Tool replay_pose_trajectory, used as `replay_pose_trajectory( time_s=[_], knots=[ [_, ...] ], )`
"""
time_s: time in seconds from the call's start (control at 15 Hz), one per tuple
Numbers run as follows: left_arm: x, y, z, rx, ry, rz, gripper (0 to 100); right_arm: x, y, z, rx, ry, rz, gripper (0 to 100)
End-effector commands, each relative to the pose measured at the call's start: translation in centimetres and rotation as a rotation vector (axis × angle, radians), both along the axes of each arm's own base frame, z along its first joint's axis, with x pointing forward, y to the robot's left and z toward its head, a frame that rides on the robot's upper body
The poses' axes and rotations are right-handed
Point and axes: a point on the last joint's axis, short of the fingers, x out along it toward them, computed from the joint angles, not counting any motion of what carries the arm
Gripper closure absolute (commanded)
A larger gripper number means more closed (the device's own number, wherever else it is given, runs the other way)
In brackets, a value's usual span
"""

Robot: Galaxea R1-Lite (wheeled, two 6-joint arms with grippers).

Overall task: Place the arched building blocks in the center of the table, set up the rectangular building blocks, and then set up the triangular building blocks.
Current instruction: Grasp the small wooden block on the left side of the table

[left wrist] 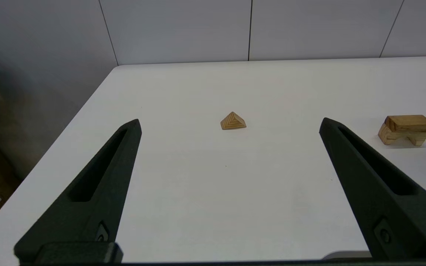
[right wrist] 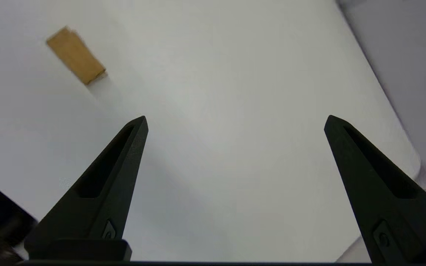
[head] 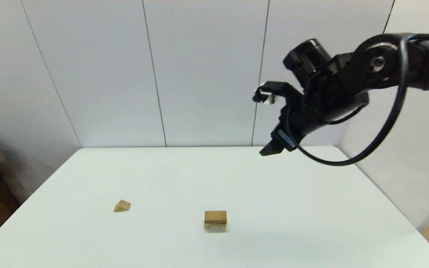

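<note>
The head camera looks forward and down from above the near edge of the table (head: pixel 311 208), taking in the whole top and the back wall (head: pixel 199 67). The left wrist camera sits low near the table's left front, facing across it toward that wall, between its own spread fingers (left wrist: pixel 98 184). The right wrist camera hangs high over the right side, looking steeply down. All three views share the slab (head: pixel 215 216) (left wrist: pixel 409 123) (right wrist: pixel 75 55); head and left wrist views share the wedge (head: pixel 121 206) (left wrist: pixel 233 121).
</note>
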Motion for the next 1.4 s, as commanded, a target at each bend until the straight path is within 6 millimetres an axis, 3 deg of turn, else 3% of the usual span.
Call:
replay_pose_trajectory(
  time_s=[0.07, 0.27, 0.53, 0.67, 0.93, 1.07, 1.4],
  knots=[
    [0.0, 0.0, 0.0, -0.001, 0.001, 0.001, 0, -3.5, -5.2, 4.6, 0.116, -0.079, -0.242, 0],
    [0.0, 0.0, 0.0, -0.001, 0.001, 0.001, 0, -6.2, -9.7, 6.4, 0.144, -0.121, -0.362, 0],
    [0.0, 0.0, 0.0, -0.001, 0.001, 0.001, 0, -13.2, -14.7, 6.9, 0.162, -0.162, -0.503, 0],
    [0.0, 0.0, 0.0, -0.001, 0.001, 0.001, 0, -16.8, -15.6, 6.4, 0.163, -0.175, -0.539, 0],
    [0.0, 0.0, 0.0, 0.0, 0.001, 0.001, 0, -24.6, -16.2, 3.6, 0.169, -0.205, -0.568, 0],
    [0.0, 0.0, 0.0, -0.001, 0.001, 0.001, 0, -27.3, -16.3, 2.1, 0.191, -0.232, -0.584, 0],
    [0.0, 0.0, 0.0, 0.0, 0.001, 0.001, 0, -30.1, -16.4, -4.1, 0.287, -0.496, -0.568, 0]
  ],
)
